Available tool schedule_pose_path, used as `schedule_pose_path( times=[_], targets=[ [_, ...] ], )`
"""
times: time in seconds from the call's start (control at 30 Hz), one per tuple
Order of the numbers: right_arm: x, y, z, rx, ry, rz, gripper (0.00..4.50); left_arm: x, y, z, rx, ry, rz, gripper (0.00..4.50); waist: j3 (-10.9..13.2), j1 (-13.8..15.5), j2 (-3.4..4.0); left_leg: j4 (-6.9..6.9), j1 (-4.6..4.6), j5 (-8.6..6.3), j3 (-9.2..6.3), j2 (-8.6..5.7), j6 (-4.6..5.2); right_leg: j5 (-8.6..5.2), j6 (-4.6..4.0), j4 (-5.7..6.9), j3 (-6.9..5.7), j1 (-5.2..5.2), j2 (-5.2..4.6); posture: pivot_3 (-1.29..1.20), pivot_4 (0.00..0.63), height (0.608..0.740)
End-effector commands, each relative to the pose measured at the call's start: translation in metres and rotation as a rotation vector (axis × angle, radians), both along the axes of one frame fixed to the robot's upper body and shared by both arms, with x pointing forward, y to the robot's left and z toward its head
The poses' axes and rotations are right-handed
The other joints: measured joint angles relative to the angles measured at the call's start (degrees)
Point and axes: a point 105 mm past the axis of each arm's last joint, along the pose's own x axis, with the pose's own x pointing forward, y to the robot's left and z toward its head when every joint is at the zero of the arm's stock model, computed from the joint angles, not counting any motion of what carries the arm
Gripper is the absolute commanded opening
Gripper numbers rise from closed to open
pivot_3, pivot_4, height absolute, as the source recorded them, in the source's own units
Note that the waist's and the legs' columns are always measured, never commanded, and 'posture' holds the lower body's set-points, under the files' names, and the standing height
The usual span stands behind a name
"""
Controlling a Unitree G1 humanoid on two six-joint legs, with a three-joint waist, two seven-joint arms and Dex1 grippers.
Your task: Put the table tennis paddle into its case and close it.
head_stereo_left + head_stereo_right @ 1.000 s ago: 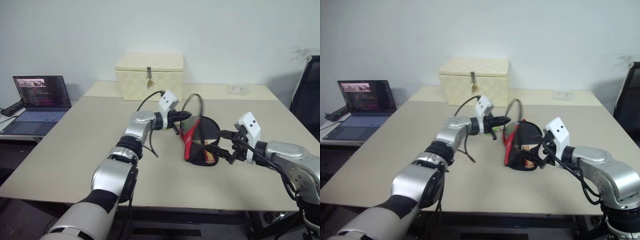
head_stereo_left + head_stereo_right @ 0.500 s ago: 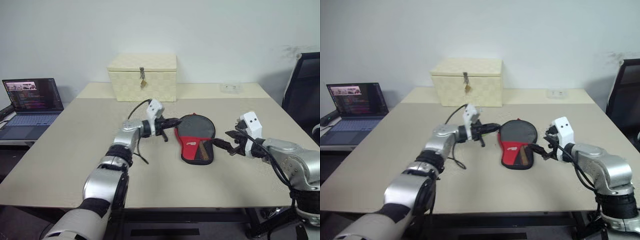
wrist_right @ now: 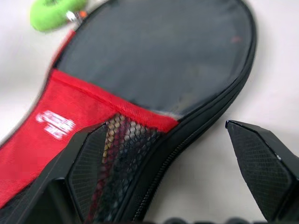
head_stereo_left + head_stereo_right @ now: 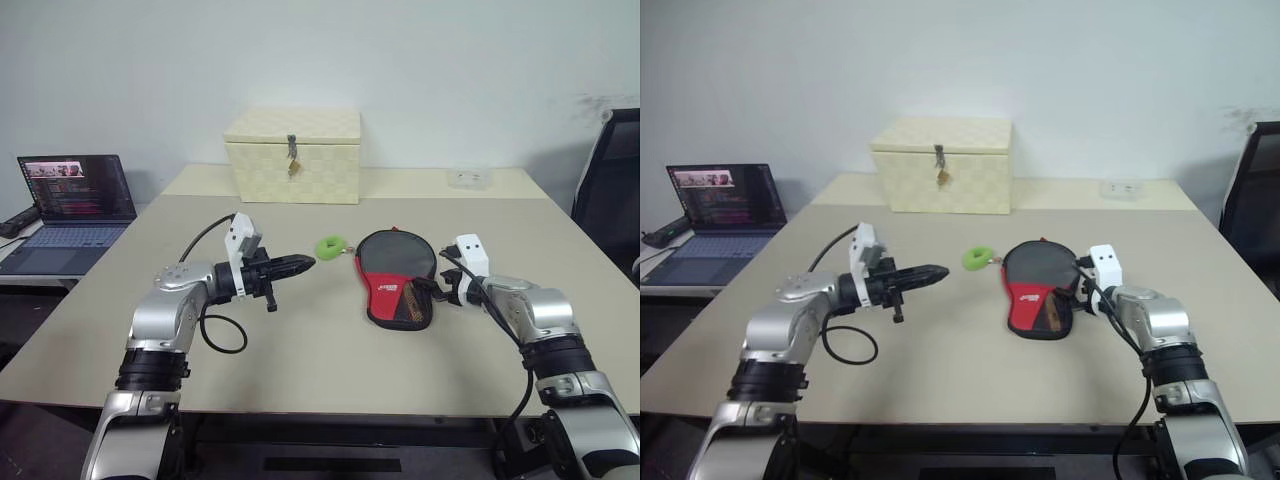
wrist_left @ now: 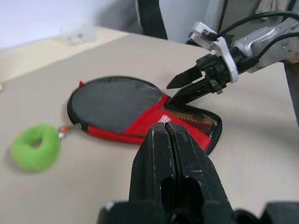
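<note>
The case (image 4: 397, 272) lies flat on the table, its black round face toward the far side and its red panel and mesh pocket toward me. A green ring (image 4: 330, 245) hangs off its zip pull. The paddle is hidden. My left gripper (image 4: 300, 264) is shut and empty, hovering left of the case and pointing at it. My right gripper (image 4: 432, 292) is open at the case's narrow end; in the right wrist view one finger (image 3: 88, 163) lies over the mesh pocket and the other finger (image 3: 261, 168) stands outside the zipped rim.
A cream woven box (image 4: 293, 155) with a metal latch stands at the back of the table. An open laptop (image 4: 75, 195) sits on a lower surface to the left. A black chair (image 4: 612, 180) stands at the right, and a small clear object (image 4: 470, 178) lies far right.
The case's lid, held up a second ago, now lies flat. My left gripper has drawn back to the left, away from the case. My right gripper has moved in to the case's narrow end.
</note>
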Motion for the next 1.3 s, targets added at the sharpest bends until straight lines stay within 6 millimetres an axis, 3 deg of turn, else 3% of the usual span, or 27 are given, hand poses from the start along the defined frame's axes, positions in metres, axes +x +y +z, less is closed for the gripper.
schedule_pose_path(
  times=[0.03,0.37,0.7,0.83,1.17,1.3],
  targets=[
    [0.007,0.004,0.005,-0.028,-0.014,0.023,4.47,-0.006,0.006,0.019,-0.007,-0.072,0.023,0.01,0.0,0.1,0.0,0.0,0.01,0.0,0.03,0.01,0.0,0.0,0.0,0.0,0.0,0.0,0.0,0.0,0.15,0.74],
    [0.006,0.019,-0.02,-0.035,0.128,0.098,4.47,-0.006,0.009,0.021,-0.005,-0.082,0.052,0.01,0.0,-0.2,0.0,0.0,0.12,0.0,0.12,0.06,0.0,0.0,0.0,0.08,0.02,0.01,0.03,0.0,0.15,0.74],
    [0.002,0.038,-0.04,0.024,0.226,0.149,1.25,-0.011,0.018,0.016,0.018,-0.072,0.074,0.0,-0.1,-1.2,-0.09,-0.02,0.47,0.0,0.27,0.13,0.0,-0.01,-0.03,0.29,0.19,0.16,0.03,0.0,0.15,0.74],
    [0.003,0.043,-0.039,0.067,0.24,0.158,0.15,-0.017,0.024,0.011,0.039,-0.05,0.066,0.0,-0.1,-1.3,-0.1,-0.07,0.89,-0.01,0.44,0.25,0.01,-0.05,-0.08,0.37,0.34,0.43,0.05,0.0,0.15,0.74],
    [-0.005,0.073,-0.021,0.154,0.243,0.263,0.04,-0.057,0.026,-0.007,0.103,0.076,-0.08,0.0,-0.1,-1.6,-0.11,-0.32,0.91,-0.03,0.63,0.65,0.0,-0.13,-0.3,0.4,0.55,0.23,0.34,0.0,0.15,0.74],
    [-0.025,0.095,-0.018,0.172,0.254,0.311,0.04,-0.074,0.021,-0.014,0.117,0.106,-0.142,0.0,-0.1,-1.7,-0.11,-0.53,0.91,-0.04,0.75,0.75,-0.01,-0.17,-0.38,0.4,0.95,0.06,0.45,0.0,0.15,0.74]
  ],
)
